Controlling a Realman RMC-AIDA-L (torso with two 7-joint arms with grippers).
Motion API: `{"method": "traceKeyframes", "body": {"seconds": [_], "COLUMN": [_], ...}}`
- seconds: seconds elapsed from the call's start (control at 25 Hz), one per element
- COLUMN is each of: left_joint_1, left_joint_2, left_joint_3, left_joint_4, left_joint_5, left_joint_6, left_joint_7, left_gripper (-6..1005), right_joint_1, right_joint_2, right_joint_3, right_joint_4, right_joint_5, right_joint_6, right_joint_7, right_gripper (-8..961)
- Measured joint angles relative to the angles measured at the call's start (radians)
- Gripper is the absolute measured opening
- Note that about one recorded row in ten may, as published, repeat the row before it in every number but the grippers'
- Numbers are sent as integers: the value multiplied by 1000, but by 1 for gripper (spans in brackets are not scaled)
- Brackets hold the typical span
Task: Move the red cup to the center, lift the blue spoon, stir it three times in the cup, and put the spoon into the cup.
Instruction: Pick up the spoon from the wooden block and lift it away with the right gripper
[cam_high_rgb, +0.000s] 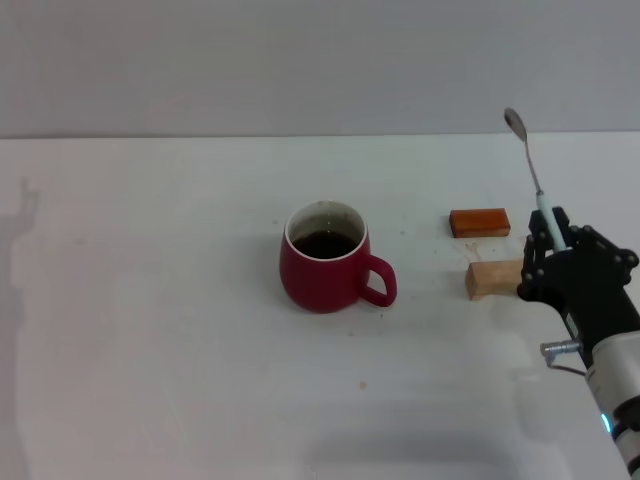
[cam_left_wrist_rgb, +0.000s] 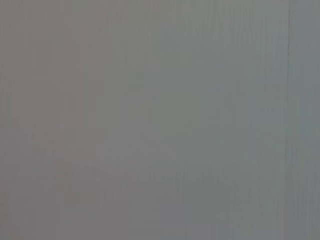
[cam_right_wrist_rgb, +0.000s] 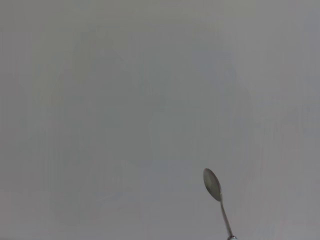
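Observation:
The red cup (cam_high_rgb: 325, 259) stands near the middle of the white table, dark liquid inside, handle pointing to the right. My right gripper (cam_high_rgb: 550, 237) is at the right, above the table, shut on the pale-blue handle of the blue spoon (cam_high_rgb: 530, 170). The spoon points up and away, its silver bowl at the top. The spoon's bowl and neck also show in the right wrist view (cam_right_wrist_rgb: 214, 190) against the grey wall. The spoon is well to the right of the cup. My left gripper is out of view; the left wrist view shows only a grey surface.
An orange-brown block (cam_high_rgb: 479, 222) and a tan wooden block (cam_high_rgb: 493, 278) lie on the table between the cup and my right gripper. The table (cam_high_rgb: 150, 350) ends at a grey wall behind.

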Motion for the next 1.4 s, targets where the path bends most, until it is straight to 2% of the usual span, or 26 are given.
{"method": "traceKeyframes", "body": {"seconds": [0.28, 0.68, 0.72, 1.04, 1.24, 1.36, 1.4], "left_joint_1": [1, 5, 5, 7, 8, 8, 8], "left_joint_2": [0, 0, -2, -3, -3, -3, -3], "left_joint_3": [0, 0, 0, 0, 0, 0, 0], "left_joint_4": [1, 0, 0, 0, 0, 0, 0], "left_joint_5": [0, 0, 0, 0, 0, 0, 0], "left_joint_6": [0, 1, 1, 0, 0, 0, 0], "left_joint_7": [0, 0, 0, 0, 0, 0, 0], "left_gripper": [861, 861, 861, 861, 861, 861, 861], "right_joint_1": [-20, -52, -62, -87, -99, -99, -99], "right_joint_2": [-30, -24, -25, -40, -64, -93, -93], "right_joint_3": [14, 47, 52, 71, 78, 81, 81], "right_joint_4": [109, 110, 88, 62, 12, -29, -29], "right_joint_5": [7, -21, -86, -185, -319, -433, -433], "right_joint_6": [14, 3, -16, -28, -40, -65, -65], "right_joint_7": [-71, -71, 19, 156, 350, 527, 527], "right_gripper": [143, 145, 145, 147, 149, 149, 150]}}
